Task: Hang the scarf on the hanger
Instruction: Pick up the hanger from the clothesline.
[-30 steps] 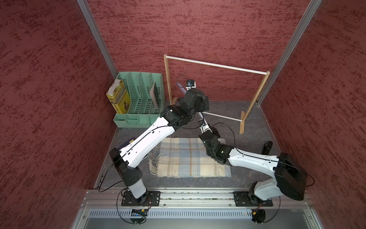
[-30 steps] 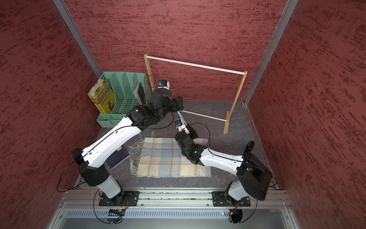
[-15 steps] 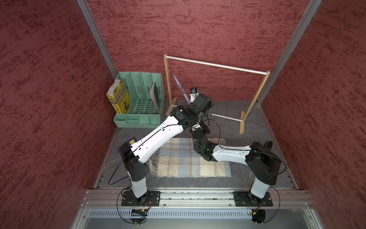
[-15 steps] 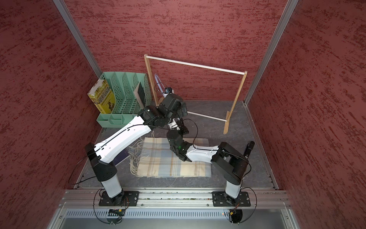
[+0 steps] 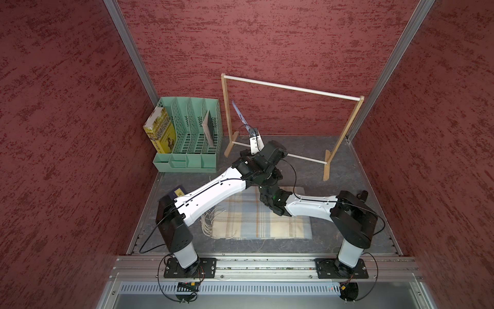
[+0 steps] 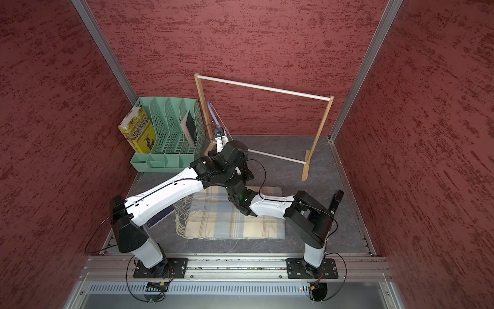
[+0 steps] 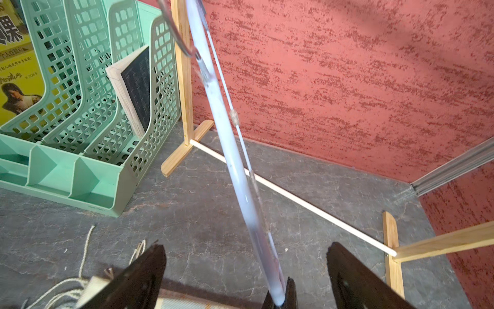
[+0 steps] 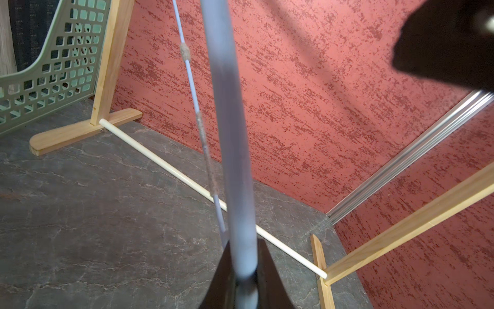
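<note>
now right claw [image 8: 244, 256] clamped on one end of hanger [image 8: 227, 107], which slants up from it toward wooden rack [image 5: 291, 88]. left claw [image 7: 246, 247] jaws wide apart, hanger between them (touching neither side). scarf [image 5: 256, 222] flat on table [image 5: 334, 171], below both claws and nearer the arm bases.

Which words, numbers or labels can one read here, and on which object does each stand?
On the yellow book in the green file rack: Chinese characters, cut off and too blurred to quote.
On the dark book: fine print, too small to read.
On the yellow sticker of a dark blue thing: marks too small to read.
No other text.
</note>
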Controlling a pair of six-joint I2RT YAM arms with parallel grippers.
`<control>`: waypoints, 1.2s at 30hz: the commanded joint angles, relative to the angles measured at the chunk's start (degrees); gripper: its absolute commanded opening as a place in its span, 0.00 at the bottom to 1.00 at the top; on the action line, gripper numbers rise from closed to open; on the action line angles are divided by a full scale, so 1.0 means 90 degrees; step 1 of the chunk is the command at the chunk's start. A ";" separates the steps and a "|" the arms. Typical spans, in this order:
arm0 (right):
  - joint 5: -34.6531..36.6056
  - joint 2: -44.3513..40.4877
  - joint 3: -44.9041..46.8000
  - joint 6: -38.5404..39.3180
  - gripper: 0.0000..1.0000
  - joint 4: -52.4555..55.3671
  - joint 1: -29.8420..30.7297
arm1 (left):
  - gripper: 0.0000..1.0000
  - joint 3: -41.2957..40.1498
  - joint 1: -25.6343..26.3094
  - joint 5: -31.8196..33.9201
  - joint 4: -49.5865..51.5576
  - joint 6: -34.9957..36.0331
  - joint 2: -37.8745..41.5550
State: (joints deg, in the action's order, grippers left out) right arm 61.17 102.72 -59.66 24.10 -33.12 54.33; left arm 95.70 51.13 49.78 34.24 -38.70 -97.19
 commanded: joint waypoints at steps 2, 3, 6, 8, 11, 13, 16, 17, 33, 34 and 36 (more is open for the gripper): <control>-0.0139 -0.0268 -0.0313 -0.0600 0.00 0.0222 0.0056 | 0.95 0.0014 -0.0168 0.0447 -0.1082 0.0196 -0.0399; -0.0150 -0.0293 -0.0312 -0.0636 0.00 0.0287 0.0057 | 0.94 0.0057 -0.0212 0.0458 -0.1126 0.0177 -0.0446; -0.0176 -0.0335 -0.0313 -0.0711 0.00 0.0450 0.0052 | 0.93 0.0108 -0.0394 0.0383 -0.1200 0.0065 -0.0558; -0.0199 -0.0376 -0.0297 -0.0774 0.00 0.0525 0.0056 | 0.92 0.0141 -0.0557 0.0257 -0.1118 -0.0089 -0.0590; -0.0221 -0.0421 -0.0280 -0.0820 0.00 0.0622 0.0057 | 0.90 0.0121 -0.0741 0.0160 -0.1016 -0.0275 -0.0608; -0.0241 -0.0435 -0.0279 -0.0836 0.00 0.0649 0.0056 | 0.89 0.0100 -0.0819 0.0153 -0.0962 -0.0333 -0.0600; -0.0288 -0.0459 -0.0313 -0.0893 0.00 0.0756 0.0051 | 0.88 0.0106 -0.0915 0.0102 -0.0887 -0.0384 -0.0597; -0.0297 -0.0459 -0.0327 -0.0904 0.00 0.0798 0.0057 | 0.87 0.0124 -0.0948 0.0060 -0.0848 -0.0400 -0.0598; -0.0322 -0.0468 -0.0451 -0.0974 0.00 0.1073 0.0053 | 0.57 0.0404 -0.1134 -0.0202 -0.0872 -0.0199 -0.0810; -0.0322 -0.0466 -0.0456 -0.0964 0.00 0.1068 0.0055 | 0.56 0.0445 -0.1152 -0.0185 -0.0866 -0.0165 -0.0830; -0.0334 -0.0458 -0.0450 -0.0964 0.00 0.1076 0.0056 | 0.55 0.0559 -0.1202 -0.0180 -0.0813 -0.0141 -0.0906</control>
State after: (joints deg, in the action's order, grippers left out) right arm 58.11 101.03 -61.04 16.93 -20.99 54.54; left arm 98.59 41.04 48.25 26.09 -41.08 -104.31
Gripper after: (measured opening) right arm 0.140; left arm 0.550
